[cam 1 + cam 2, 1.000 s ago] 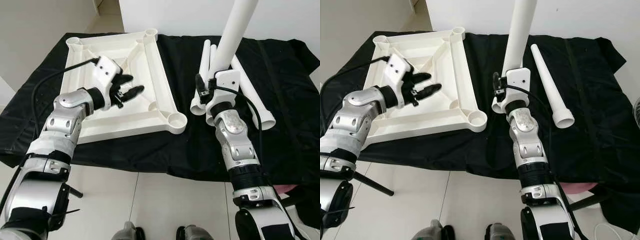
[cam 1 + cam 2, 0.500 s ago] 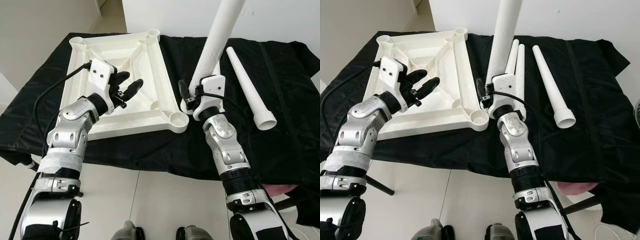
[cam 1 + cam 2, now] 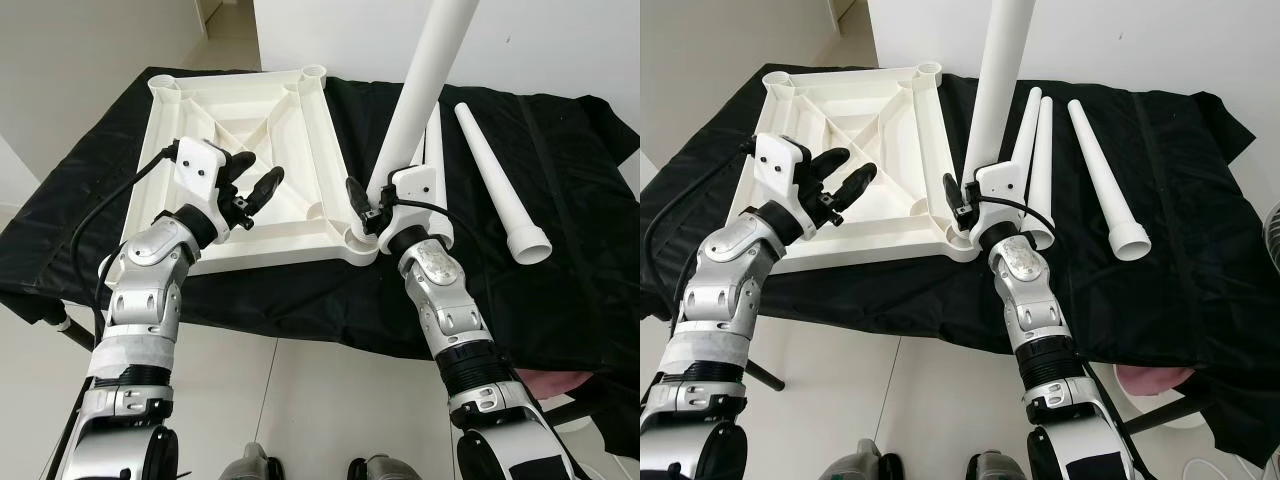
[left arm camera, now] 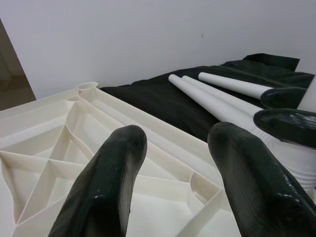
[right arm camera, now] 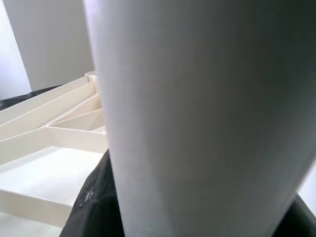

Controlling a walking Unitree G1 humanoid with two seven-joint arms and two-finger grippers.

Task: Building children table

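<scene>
The white table top (image 3: 200,120) lies upside down on the black cloth, ribs facing up. My right gripper (image 3: 366,205) is shut on a long white table leg (image 3: 428,90), held nearly upright and leaning slightly right. The leg's lower end sits at the near right corner socket (image 3: 357,243) of the table top. In the right wrist view the leg (image 5: 197,123) is very close, with the table top (image 5: 44,133) behind it. My left gripper (image 3: 257,182) hovers open over the table top's near side, nothing between its fingers (image 4: 103,187).
Two more white legs (image 3: 1036,150) lie side by side on the black cloth (image 3: 560,260) just right of the held leg. A third leg (image 3: 1102,175) lies farther right. The cloth's front edge hangs over a tiled floor (image 3: 300,400). A white wall stands behind.
My right arm has carried the upright leg leftward, from over the loose legs to the table top's near right corner socket. The left gripper stays open over the table top.
</scene>
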